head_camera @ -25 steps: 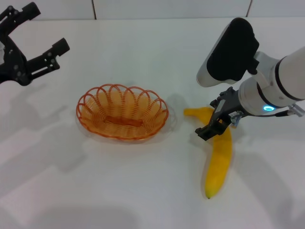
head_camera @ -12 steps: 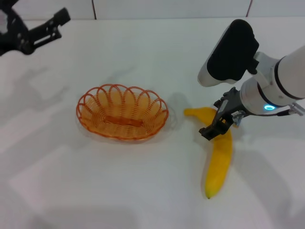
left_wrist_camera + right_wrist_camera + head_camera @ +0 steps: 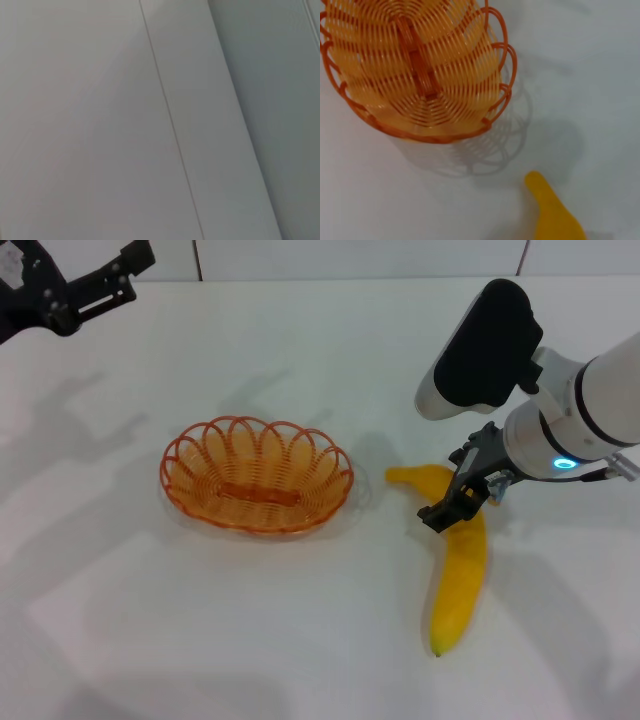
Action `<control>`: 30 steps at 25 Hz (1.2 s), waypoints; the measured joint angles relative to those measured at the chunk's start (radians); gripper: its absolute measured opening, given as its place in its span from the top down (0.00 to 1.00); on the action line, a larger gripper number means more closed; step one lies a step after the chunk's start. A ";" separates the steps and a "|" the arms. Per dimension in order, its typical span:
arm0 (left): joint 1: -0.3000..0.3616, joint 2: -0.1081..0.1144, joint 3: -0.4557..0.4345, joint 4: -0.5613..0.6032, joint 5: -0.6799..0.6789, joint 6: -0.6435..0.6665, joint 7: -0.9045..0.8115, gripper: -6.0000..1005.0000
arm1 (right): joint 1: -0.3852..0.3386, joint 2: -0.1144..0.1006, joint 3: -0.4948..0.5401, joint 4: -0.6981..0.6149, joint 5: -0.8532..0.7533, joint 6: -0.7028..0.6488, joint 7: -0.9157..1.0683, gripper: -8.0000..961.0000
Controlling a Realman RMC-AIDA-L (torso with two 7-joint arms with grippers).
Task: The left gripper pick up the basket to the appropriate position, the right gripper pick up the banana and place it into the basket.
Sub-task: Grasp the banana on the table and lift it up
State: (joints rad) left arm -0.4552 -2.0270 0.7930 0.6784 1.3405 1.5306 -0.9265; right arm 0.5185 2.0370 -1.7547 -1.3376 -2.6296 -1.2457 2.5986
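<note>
Yellow banana (image 3: 460,570) lies under my right gripper (image 3: 462,498), jaws apart around it. My left gripper (image 3: 75,290) hangs spread, well apart from the basket (image 3: 257,476).

Basket at centre of a white table (image 3: 300,640), banana to its right.
The shallow oval orange wire basket (image 3: 257,475) sits apart from the large curved yellow banana (image 3: 458,570); the black two-fingered right gripper (image 3: 462,495) is over the banana's upper part, the black left gripper (image 3: 70,290) at far left rear.
</note>
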 joint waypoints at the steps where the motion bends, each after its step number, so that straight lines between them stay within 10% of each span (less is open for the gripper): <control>1: 0.000 0.000 0.000 0.000 0.000 0.000 0.000 0.11 | 0.000 0.000 0.000 0.000 0.000 0.000 0.000 0.09; 30: -0.024 0.034 -0.011 0.070 0.150 0.131 -0.141 0.11 | 0.006 0.000 -0.003 0.001 0.000 -0.008 0.000 0.10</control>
State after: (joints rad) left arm -0.4788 -1.9935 0.7823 0.7486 1.4903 1.6616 -1.0678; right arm 0.5247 2.0370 -1.7573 -1.3369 -2.6294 -1.2534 2.5985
